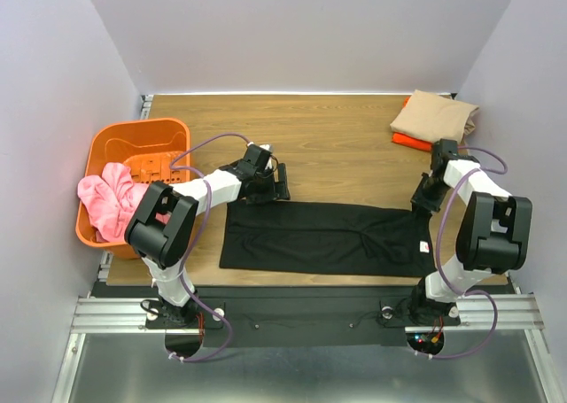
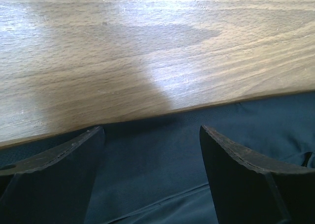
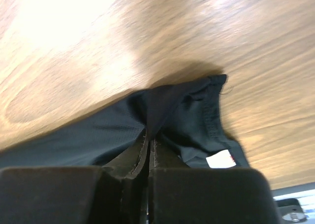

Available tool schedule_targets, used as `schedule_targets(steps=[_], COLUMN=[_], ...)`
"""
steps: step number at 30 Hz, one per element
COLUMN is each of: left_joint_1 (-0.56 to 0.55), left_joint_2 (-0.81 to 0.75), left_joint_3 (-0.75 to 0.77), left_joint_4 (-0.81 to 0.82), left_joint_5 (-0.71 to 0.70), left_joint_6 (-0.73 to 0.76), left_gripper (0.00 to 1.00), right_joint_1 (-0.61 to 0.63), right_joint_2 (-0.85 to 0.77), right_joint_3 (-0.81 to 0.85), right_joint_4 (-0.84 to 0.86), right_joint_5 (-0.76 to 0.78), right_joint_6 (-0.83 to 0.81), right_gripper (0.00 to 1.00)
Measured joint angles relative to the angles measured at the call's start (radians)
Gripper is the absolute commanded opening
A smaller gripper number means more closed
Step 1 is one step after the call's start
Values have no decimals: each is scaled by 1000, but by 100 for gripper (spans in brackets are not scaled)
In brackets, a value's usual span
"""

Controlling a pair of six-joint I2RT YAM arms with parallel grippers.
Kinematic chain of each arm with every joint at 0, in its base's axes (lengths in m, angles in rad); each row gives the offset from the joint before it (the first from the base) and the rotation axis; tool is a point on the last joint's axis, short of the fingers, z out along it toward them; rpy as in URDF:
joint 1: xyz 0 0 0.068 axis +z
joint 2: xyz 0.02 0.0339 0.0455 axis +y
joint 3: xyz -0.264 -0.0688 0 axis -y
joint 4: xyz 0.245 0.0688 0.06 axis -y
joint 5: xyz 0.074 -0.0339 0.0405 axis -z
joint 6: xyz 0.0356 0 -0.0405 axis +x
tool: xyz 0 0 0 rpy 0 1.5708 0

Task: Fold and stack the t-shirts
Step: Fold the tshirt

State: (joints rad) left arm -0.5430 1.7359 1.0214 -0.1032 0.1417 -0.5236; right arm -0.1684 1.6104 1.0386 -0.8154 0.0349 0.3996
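- Top external: black t-shirt point(image 1: 328, 239) lies flat as a long band across the 6 o'clock part of the wooden table point(image 1: 337, 137), parallel to the near edge. Small white neck tag point(image 1: 424, 245) shows at its 3 o'clock end.
- Left gripper point(image 1: 276, 190) sits at the band's far edge, toward the 9 o'clock end.
- Left wrist: left gripper point(image 2: 151, 133) is spread wide and holds nothing. Both fingers point(image 2: 246, 175) hang over the black t-shirt point(image 2: 152, 184) right at its far hem, with bare wood beyond.
- Right gripper point(image 1: 423, 204) is at the far corner of the band's 3 o'clock end.
- Right wrist: right gripper point(image 3: 148, 147) is pressed closed, fingers together, pinching a raised fold of the black t-shirt point(image 3: 88, 140). Neck tag point(image 3: 219, 160) lies just beside it at 4 o'clock.
- Orange plastic basket point(image 1: 133, 137) stands at 9 o'clock off the table edge, with pink cloth point(image 1: 106, 199) lying in it, up over its left rim.
- Farthest, at 1 o'clock in the table corner: tan t-shirt point(image 1: 434, 115) folded, stacked on the folded orange t-shirt point(image 1: 409, 140), of which only a near strip shows.
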Motion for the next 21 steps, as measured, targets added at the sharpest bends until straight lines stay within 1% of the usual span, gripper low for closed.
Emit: schedule_targets(steps=[3, 5, 6, 7, 8, 9, 10, 12, 13, 16, 21], left_joint_1=[0, 0, 0, 0, 0, -1, -2, -2, -2, -3, -4], left_joint_2=[-4, -10, -11, -13, -16, -18, -19, -19, -21, -24, -34], left_joint_3=[-9, -19, -23, -27, -30, -34, -35, -40, -40, -47, -62], left_joint_4=[10, 21, 26, 32, 37, 42, 43, 50, 51, 58, 69], left_joint_5=[-3, -5, -5, -4, -4, -7, -8, -10, -11, -15, -24], left_joint_6=[-5, -8, -10, -12, -14, -14, -14, -16, -16, -17, -20], left_gripper=[91, 91, 90, 91, 91, 91, 91, 91, 91, 91, 91], right_joint_1=[-19, -34, -48, -56, -65, -74, -80, -89, -94, -94, -94], right_joint_2=[0, 0, 0, 0, 0, 0, 0, 2, 3, 6, 4], right_joint_3=[0, 0, 0, 0, 0, 0, 0, 1, 1, 2, 2], right_joint_4=[-1, -1, -2, -2, -3, -3, -3, -3, -3, -3, -5], right_joint_5=[30, 45, 53, 57, 67, 87, 101, 123, 137, 173, 201], right_joint_6=[-6, -11, -14, -15, -22, -26, -35, -36, -43, -51, -55], right_gripper=[1, 7, 15, 15, 25, 30, 42, 55, 65, 72, 73])
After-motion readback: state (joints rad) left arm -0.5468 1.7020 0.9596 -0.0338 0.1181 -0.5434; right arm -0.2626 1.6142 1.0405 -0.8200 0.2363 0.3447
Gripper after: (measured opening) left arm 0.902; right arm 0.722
